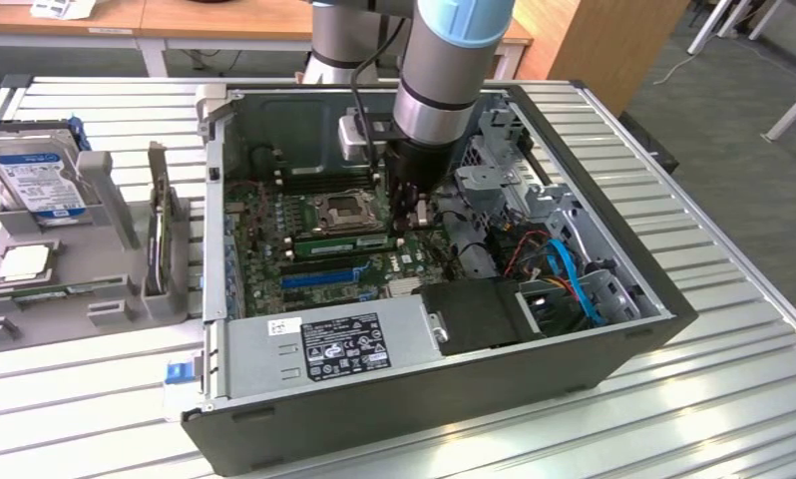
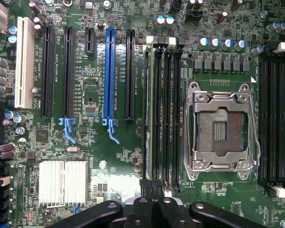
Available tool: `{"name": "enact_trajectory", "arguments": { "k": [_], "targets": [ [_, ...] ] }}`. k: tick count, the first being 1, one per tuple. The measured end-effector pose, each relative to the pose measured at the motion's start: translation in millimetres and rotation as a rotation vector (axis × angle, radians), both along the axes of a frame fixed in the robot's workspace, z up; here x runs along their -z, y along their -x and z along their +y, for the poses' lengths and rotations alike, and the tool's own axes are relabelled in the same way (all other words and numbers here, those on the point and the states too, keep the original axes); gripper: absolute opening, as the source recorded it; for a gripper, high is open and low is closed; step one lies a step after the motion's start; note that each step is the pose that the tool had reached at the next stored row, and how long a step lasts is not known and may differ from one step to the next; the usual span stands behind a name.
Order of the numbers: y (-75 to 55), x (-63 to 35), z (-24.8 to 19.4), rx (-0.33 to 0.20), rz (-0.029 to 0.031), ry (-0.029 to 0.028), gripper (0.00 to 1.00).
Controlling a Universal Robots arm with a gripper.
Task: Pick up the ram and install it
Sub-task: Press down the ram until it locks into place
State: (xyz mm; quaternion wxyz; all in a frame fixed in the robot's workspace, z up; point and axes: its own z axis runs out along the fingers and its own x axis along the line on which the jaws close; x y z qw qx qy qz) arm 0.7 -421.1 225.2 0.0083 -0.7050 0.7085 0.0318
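The gripper [image 2: 153,187], jaws together, sits at the lower end of the ram [image 2: 153,109], apparently seated, running up the frame.

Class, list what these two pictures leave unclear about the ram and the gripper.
- Exterior view: gripper tips hidden behind the arm's own body.
- Wrist view: ram seen edge-on in its slot; whether it is fully seated cannot be told.
- Wrist view: gripper cut off by the picture's edge.

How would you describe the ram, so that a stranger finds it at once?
Inside the open computer case, find the silver CPU socket. In the black memory slots between it and the blue slot stands the ram, the only green stick; neighbouring slots are empty.
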Motion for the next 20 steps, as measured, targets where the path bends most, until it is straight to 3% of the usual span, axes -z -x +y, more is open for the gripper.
{"name": "enact_trajectory", "arguments": {
  "k": [20],
  "targets": [
    [0.0,2.0,0.0,0.0,0.0,-0.0001,0.1]
  ]
}}
